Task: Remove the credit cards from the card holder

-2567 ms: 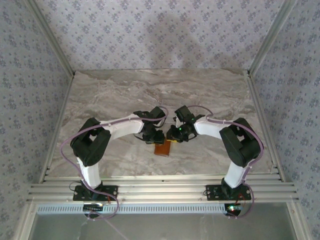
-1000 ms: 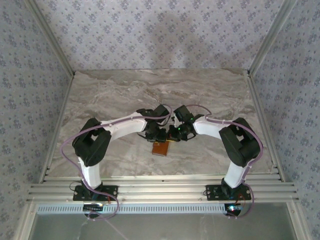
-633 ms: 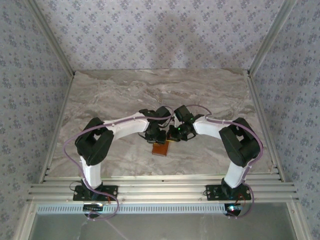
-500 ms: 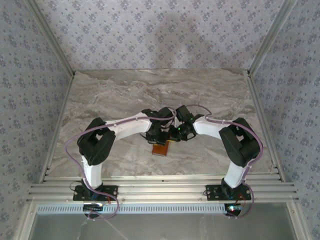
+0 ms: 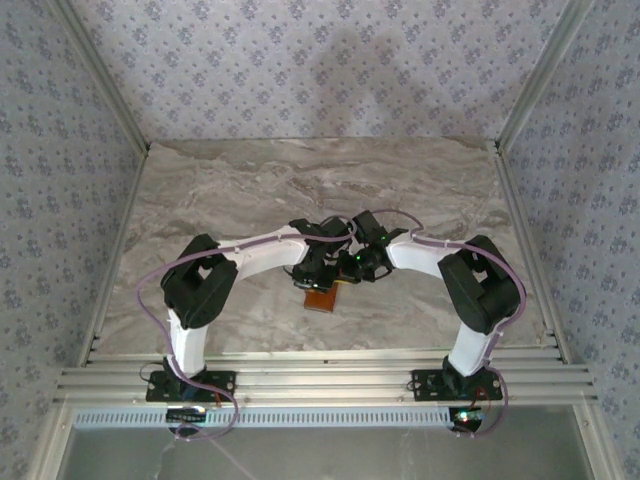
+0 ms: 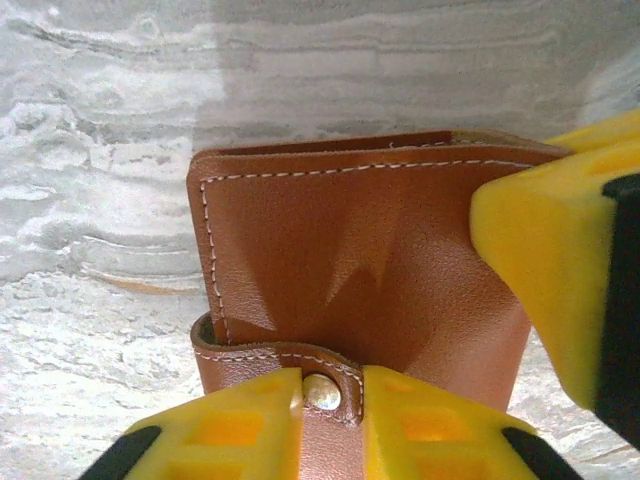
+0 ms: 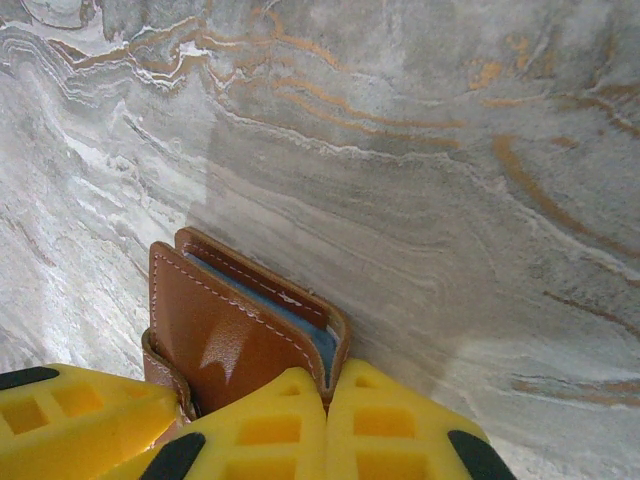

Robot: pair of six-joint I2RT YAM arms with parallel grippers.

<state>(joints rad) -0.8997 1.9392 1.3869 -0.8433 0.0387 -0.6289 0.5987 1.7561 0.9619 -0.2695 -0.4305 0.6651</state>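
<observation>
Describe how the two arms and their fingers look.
Both the left arm and right arm have white links, bulky black joints and looping lilac cables. The fingers are blocky yellow with black patches and recessed squares.

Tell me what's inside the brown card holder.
A sliver of grey-blue lining shows between the card holder's leather flaps. Whether cards sit inside is hidden by the nearly closed cover.

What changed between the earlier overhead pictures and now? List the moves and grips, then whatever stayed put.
The left arm shifted slightly, keeping the left gripper over the card holder. Its fingers are now closing on the snap strap. The right gripper has shut on the card holder's edge. Unchanged: the right arm has not moved, and the card holder sits roughly where it was.
</observation>
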